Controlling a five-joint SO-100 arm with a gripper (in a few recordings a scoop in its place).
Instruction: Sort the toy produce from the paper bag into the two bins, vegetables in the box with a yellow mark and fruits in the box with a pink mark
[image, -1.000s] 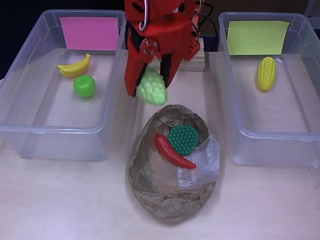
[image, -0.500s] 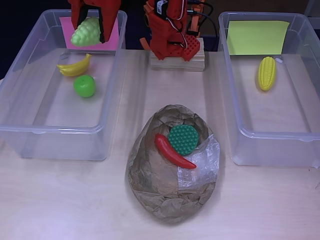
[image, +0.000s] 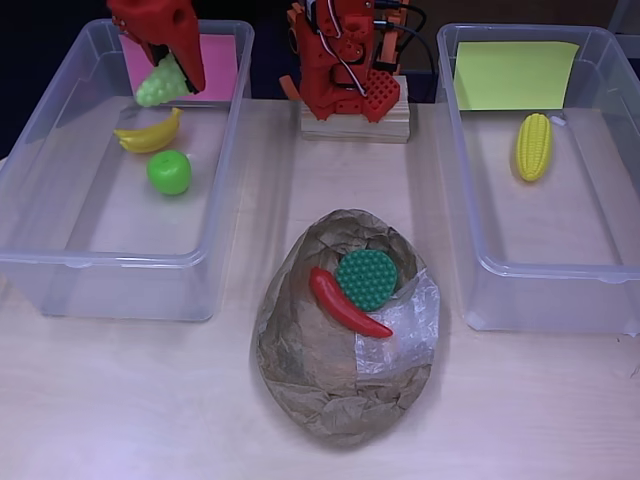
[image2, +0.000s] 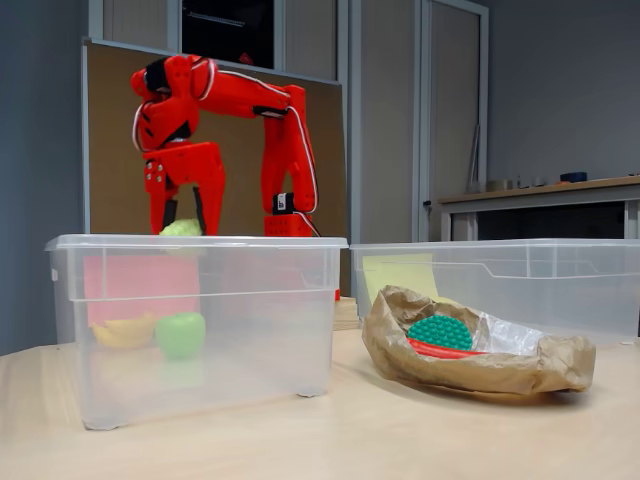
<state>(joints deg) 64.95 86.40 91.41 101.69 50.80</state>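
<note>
My red gripper (image: 160, 72) is shut on a pale green bunch of toy grapes (image: 157, 86) above the far end of the left clear bin (image: 110, 262), in front of its pink mark (image: 218, 62). In the fixed view the grapes (image2: 181, 228) hang at rim height under the gripper (image2: 183, 215). A banana (image: 150, 133) and a green apple (image: 169, 172) lie in that bin. The right bin (image: 545, 270) with the yellow mark (image: 515, 75) holds a corn cob (image: 533, 146). The crumpled paper bag (image: 340, 390) holds a red chili (image: 345, 303) and a dark green bumpy round piece (image: 366, 279).
The arm's base (image: 350, 70) stands on a wooden block between the bins at the back. The bag (image2: 470, 370) lies on the table in front of the base, between the two bins. Bare tabletop runs along the near edge.
The gripper carried the grapes from above the bag to the left, over the pink-marked bin, then a little further left and lower. Nothing else moved.
</note>
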